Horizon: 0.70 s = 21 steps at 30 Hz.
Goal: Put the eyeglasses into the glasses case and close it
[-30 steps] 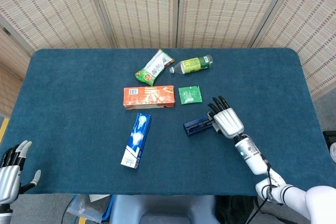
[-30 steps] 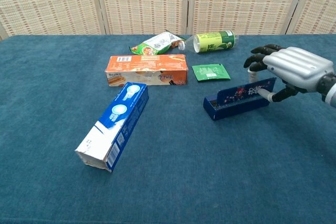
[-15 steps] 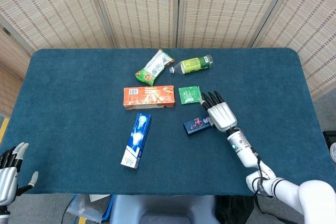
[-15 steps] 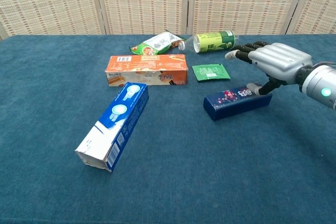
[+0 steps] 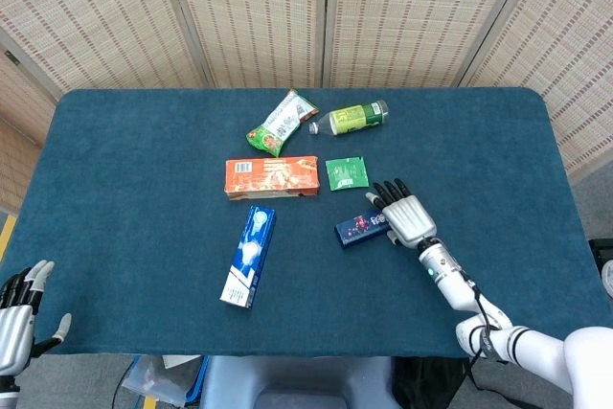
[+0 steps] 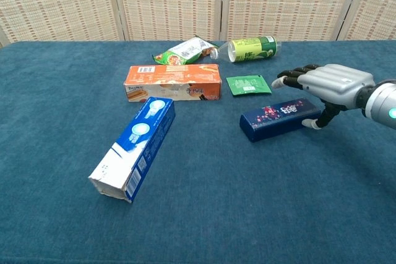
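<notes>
The dark blue glasses case (image 5: 362, 228) (image 6: 281, 117) lies shut on the blue tablecloth, right of centre. No eyeglasses show in either view. My right hand (image 5: 407, 220) (image 6: 331, 85) hovers over the case's right end with its fingers spread and stretched toward the table's far side. Its thumb points down just past the end of the case, and it holds nothing. My left hand (image 5: 14, 323) sits at the table's near left corner, fingers apart and empty; the chest view does not show it.
A blue light bulb box (image 5: 249, 256) (image 6: 133, 148) lies left of the case. Behind the case are an orange box (image 5: 272, 177), a green sachet (image 5: 346, 173) and, further back, a green bottle (image 5: 356, 117) and a snack bag (image 5: 282, 123). Woven screens stand behind the table.
The case's lid stood up a second ago and is now down. My right hand swept forward over the case, then drew back a little toward its right end.
</notes>
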Each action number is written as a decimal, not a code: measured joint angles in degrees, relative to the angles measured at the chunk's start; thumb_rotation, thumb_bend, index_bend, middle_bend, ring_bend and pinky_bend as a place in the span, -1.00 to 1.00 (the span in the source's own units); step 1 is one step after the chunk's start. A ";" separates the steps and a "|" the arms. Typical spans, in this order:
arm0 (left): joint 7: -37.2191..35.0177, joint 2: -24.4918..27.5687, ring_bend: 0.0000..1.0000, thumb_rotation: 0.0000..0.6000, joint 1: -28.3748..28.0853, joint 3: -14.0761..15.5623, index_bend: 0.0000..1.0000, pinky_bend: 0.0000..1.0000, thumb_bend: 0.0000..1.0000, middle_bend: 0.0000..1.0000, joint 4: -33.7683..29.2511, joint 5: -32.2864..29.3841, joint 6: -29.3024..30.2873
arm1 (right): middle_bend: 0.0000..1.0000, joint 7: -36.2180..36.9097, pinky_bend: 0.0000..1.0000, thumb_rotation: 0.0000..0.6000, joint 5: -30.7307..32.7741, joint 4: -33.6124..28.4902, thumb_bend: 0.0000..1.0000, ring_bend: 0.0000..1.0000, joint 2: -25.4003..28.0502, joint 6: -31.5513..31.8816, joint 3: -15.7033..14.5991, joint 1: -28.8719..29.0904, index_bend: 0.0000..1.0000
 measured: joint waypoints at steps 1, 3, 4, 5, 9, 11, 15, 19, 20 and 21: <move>-0.01 0.05 -1.00 1.00 0.06 0.01 -1.00 -1.00 -0.29 -1.00 0.00 -0.09 0.00 | -0.94 -0.52 -1.00 1.00 0.68 0.41 -0.43 -1.00 -0.33 -0.72 0.15 0.28 -0.63; 0.04 0.11 -1.00 1.00 0.14 0.06 -1.00 -1.00 -0.28 -1.00 0.00 -0.20 -0.06 | -0.94 -1.35 -1.00 1.00 2.04 1.61 -0.43 -1.00 -1.26 -2.11 0.54 0.96 -0.54; 0.05 0.13 -1.00 1.00 0.16 0.07 -1.00 -1.00 -0.28 -1.00 -0.02 -0.22 -0.07 | -0.94 -1.54 -1.00 1.00 2.51 2.13 -0.43 -1.00 -1.69 -2.64 0.73 1.28 -0.50; 0.03 0.12 -1.00 1.00 0.17 0.06 -1.00 -1.00 -0.28 -1.00 -0.04 -0.24 -0.07 | -0.93 -1.66 -1.00 1.00 2.97 2.72 -0.43 -1.00 -2.22 -3.21 0.97 1.72 -0.44; 0.01 0.10 -1.00 1.00 0.22 0.00 -1.00 -1.00 -0.29 -1.00 0.04 -0.34 -0.06 | -0.82 -1.09 -1.00 1.00 2.92 3.76 -0.43 -1.00 -3.17 -3.40 1.24 2.42 -0.15; -0.01 0.08 -1.00 1.00 0.22 -0.03 -1.00 -1.00 -0.29 -1.00 0.09 -0.38 -0.10 | -0.80 -0.63 -1.00 1.00 2.47 4.18 -0.43 -1.00 -3.44 -3.02 1.15 2.56 -0.10; 0.03 0.02 -1.00 1.00 0.17 -0.03 -1.00 -1.00 -0.28 -1.00 0.14 -0.36 -0.22 | -0.80 0.30 -1.00 1.00 2.05 4.20 -0.44 -1.00 -3.43 -2.64 0.90 2.58 -0.16; 0.23 -0.01 -1.00 1.00 0.03 -0.04 -1.00 -1.00 -0.28 -1.00 0.03 -0.26 -0.39 | -0.92 0.74 -1.00 1.00 2.07 2.89 -0.54 -1.00 -2.58 -2.65 0.78 2.46 -0.81; 0.35 0.00 -1.00 1.00 -0.04 -0.08 -1.00 -1.00 -0.28 -1.00 -0.04 -0.24 -0.42 | -0.96 0.89 -1.00 1.00 2.13 2.13 -0.61 -1.00 -2.15 -2.60 0.80 2.37 -0.96; 0.44 0.01 -1.00 1.00 -0.10 -0.12 -1.00 -1.00 -0.28 -1.00 -0.09 -0.22 -0.45 | -0.98 1.04 -1.00 1.00 2.13 1.42 -0.67 -1.00 -1.77 -2.45 0.82 2.28 -1.00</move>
